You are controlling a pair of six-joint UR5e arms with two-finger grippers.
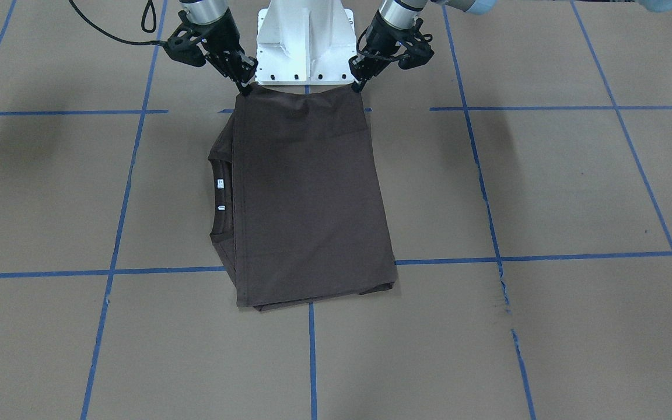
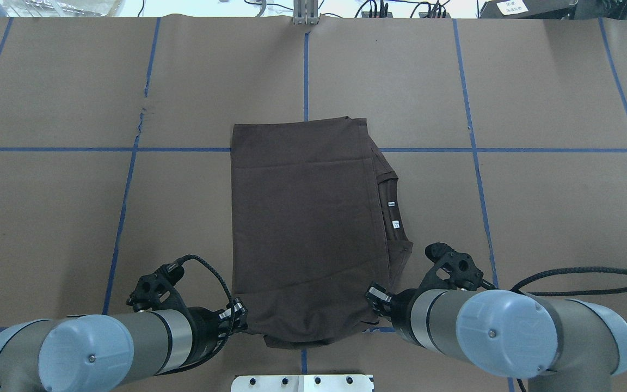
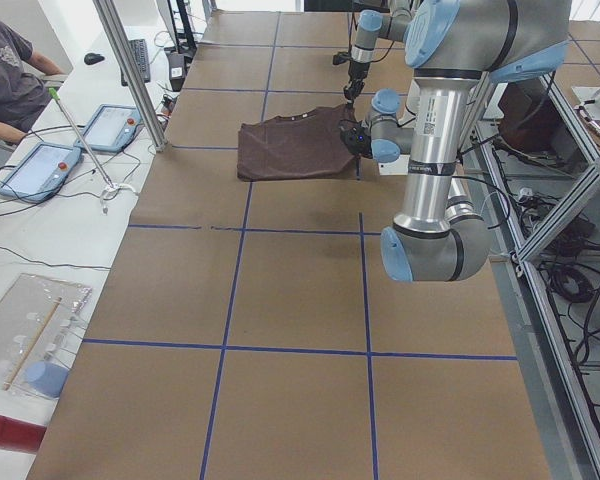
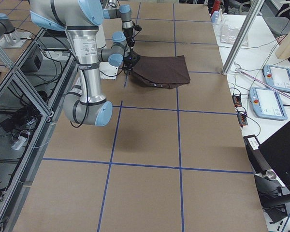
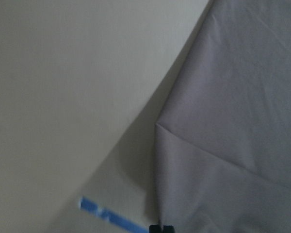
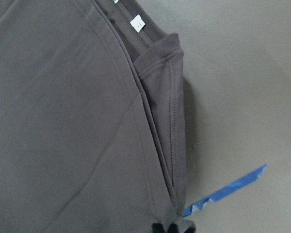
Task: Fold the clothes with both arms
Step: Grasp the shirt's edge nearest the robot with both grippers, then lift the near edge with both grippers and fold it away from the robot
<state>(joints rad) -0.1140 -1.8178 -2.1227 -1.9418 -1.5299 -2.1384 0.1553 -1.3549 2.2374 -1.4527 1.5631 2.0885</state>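
Observation:
The dark brown-grey T-shirt point(image 1: 312, 198) lies folded into a tall rectangle in the middle of the table point(image 2: 308, 228). Its ribbed collar point(image 2: 392, 209) with small white tags point(image 6: 137, 23) sticks out on the robot's right side. My left gripper point(image 1: 359, 87) is shut on the shirt's near corner on my left point(image 2: 243, 321). My right gripper point(image 1: 247, 88) is shut on the near corner on my right point(image 2: 370, 305). The near edge hangs stretched between them, just in front of the base. Both wrist views show cloth right at the fingertips point(image 5: 160, 228) point(image 6: 169, 227).
The white pedestal base point(image 1: 305, 46) stands just behind the held edge. Blue tape lines point(image 1: 546, 108) grid the brown table cover. A metal post point(image 3: 130, 75) and operators' tablets point(image 3: 40, 170) stand along the far side, where a person point(image 3: 5, 70) sits.

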